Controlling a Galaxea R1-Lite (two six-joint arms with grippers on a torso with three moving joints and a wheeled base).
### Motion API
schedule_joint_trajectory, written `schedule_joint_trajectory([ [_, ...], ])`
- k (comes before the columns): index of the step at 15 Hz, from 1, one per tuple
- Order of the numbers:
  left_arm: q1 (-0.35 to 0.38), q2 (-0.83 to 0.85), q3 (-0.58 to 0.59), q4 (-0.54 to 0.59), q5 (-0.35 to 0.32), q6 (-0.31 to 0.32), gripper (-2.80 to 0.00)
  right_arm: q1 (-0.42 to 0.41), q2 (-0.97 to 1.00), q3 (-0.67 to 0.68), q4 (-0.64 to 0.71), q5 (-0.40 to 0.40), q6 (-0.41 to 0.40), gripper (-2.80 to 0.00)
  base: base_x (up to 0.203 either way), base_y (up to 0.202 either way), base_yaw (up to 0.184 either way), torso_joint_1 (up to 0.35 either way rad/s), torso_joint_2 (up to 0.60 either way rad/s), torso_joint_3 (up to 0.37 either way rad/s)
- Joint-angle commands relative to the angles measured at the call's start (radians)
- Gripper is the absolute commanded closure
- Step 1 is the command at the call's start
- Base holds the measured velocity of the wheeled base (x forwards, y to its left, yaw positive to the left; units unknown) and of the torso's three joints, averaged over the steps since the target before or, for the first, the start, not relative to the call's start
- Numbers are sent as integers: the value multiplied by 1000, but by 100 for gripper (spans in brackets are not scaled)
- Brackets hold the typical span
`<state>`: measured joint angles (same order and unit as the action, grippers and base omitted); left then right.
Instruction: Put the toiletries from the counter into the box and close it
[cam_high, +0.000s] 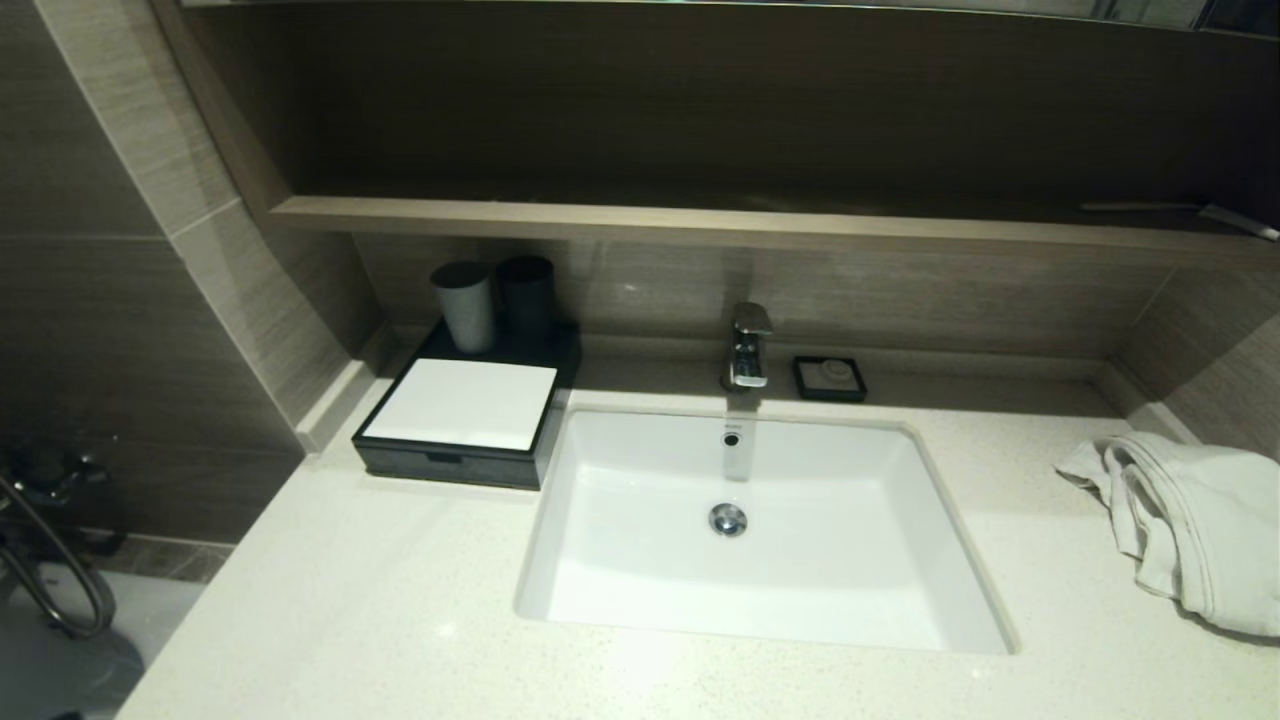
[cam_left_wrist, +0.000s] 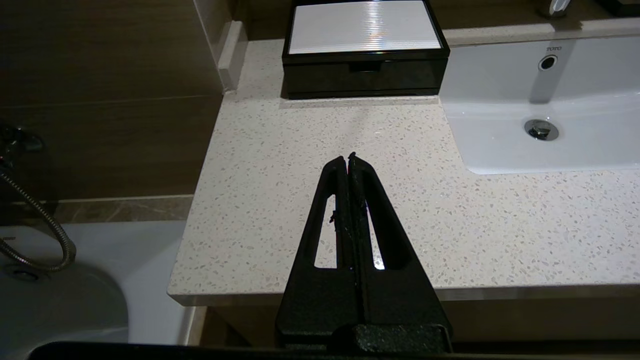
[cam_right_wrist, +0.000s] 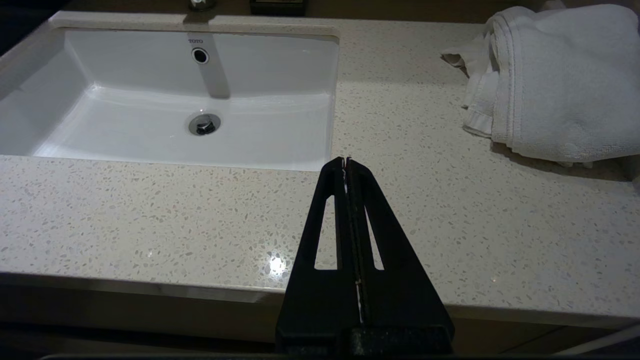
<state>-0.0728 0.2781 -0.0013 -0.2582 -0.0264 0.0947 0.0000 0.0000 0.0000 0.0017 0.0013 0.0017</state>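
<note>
**Desk:** Where did the pincers stand?

**Photographer:** The left pincer (cam_left_wrist: 348, 159) hung above the speckled stone bench (cam_left_wrist: 310, 165), its jaws pressed together and holding nothing. The black box (cam_left_wrist: 364, 75) sat straight ahead of its tips, well apart, against the wall, its front drawer flush and shut. The right pincer (cam_right_wrist: 346, 162), also closed and empty, hovered above the bench with the basin (cam_right_wrist: 165, 100) ahead to one side and the white towel (cam_right_wrist: 555, 80) ahead to the other.

**Desk:** And the toiletries?

**Photographer:** None lay on the bench in any view, so they were probably already inside. What remained, by my reading, was to draw the pincer straight back without nudging the box.

**Desk:** Any lettering?

**Photographer:** "TOTO" was printed on the basin wall above the overflow hole (cam_left_wrist: 547, 62).
</note>
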Motion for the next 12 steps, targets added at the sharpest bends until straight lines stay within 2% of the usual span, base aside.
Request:
schedule_joint_trajectory([
  [1,35,-24,2,8,-6,0,0,0,0,0,0,0,0,0,0,0,0,0,0,0],
  [6,67,-185,1,130,-74,-1,0,0,0,0,0,0,0,0,0,0,0,0,0,0],
  [12,67,-278,-11,172,-75,1,0,0,0,0,0,1,0,0,0,0,0,0,0,0],
])
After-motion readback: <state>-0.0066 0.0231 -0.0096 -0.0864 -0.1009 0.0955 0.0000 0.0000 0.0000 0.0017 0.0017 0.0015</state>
